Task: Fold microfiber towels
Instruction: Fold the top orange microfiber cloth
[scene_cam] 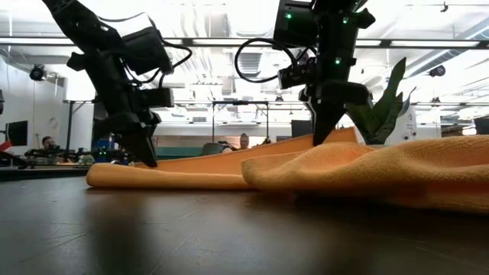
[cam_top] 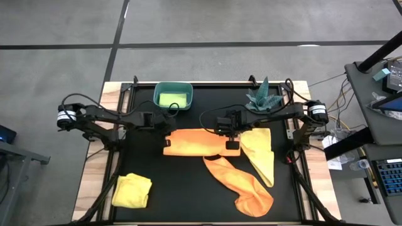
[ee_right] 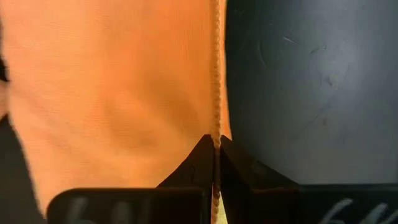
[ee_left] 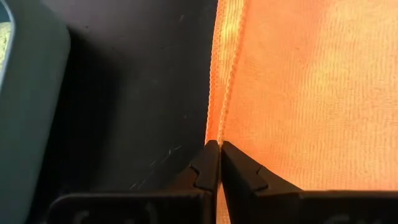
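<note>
In the high view a flat orange towel (cam_top: 195,141) lies at the centre of the black worktop (cam_top: 182,194). The left claw (cam_top: 164,127) is clenched on the hem at its upper-left corner, and the right claw (cam_top: 231,142) is clenched on its upper edge near the right corner. Each wrist view shows the stitched hem pinched between closed fingertips (ee_left: 213,163) (ee_right: 214,163).

A second orange towel (cam_top: 242,185) sprawls crumpled toward the lower right, its upper end just beside the flat one. A yellow towel (cam_top: 260,154) lies to the right, touching the crumpled orange one. Another yellow towel (cam_top: 132,190) sits bunched at lower left, well apart.

The teal bin (cam_top: 173,95), holding a lime green cloth (cam_top: 172,98), stands at upper centre near the left claw; a plant (cam_top: 262,97) stands at upper right. Bare black surface runs along the bottom centre and left.
</note>
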